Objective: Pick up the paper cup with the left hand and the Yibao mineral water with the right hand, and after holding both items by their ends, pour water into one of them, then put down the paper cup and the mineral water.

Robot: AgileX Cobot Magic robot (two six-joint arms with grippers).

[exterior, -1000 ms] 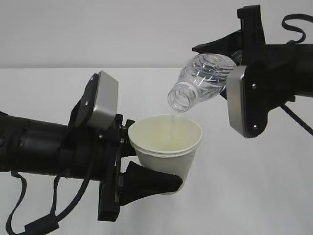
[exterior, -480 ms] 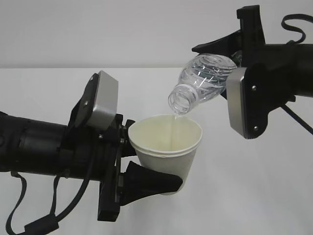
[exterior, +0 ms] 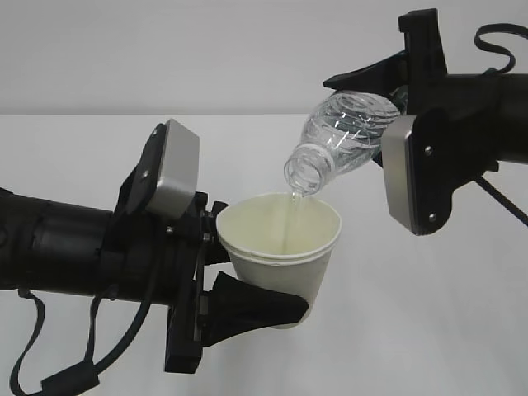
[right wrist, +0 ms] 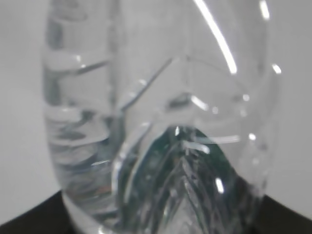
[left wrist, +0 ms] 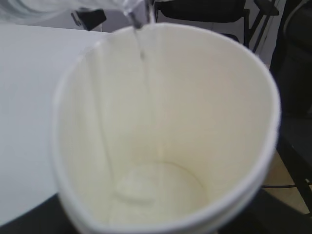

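Note:
My left gripper (exterior: 241,266) is shut on the cream-white paper cup (exterior: 280,252) and holds it upright above the table. One black finger (exterior: 256,305) lies along the cup's lower side. My right gripper (exterior: 394,111) is shut on the base end of the clear Yibao mineral water bottle (exterior: 342,136). The bottle is tilted with its uncapped mouth (exterior: 303,173) just over the cup's rim. A thin stream of water (exterior: 289,216) falls into the cup. In the left wrist view the cup (left wrist: 195,112) fills the frame, with a small pool (left wrist: 141,187) at its bottom. The right wrist view shows only the bottle (right wrist: 161,112).
A white table (exterior: 445,313) lies under both arms, with a pale wall (exterior: 206,49) behind it. Black cables (exterior: 49,379) hang from the left arm. Dark chair frames (left wrist: 273,24) stand beyond the table in the left wrist view.
Both arms, the cup and the tilted bottle stay where they were. The thin stream keeps running into the cup.

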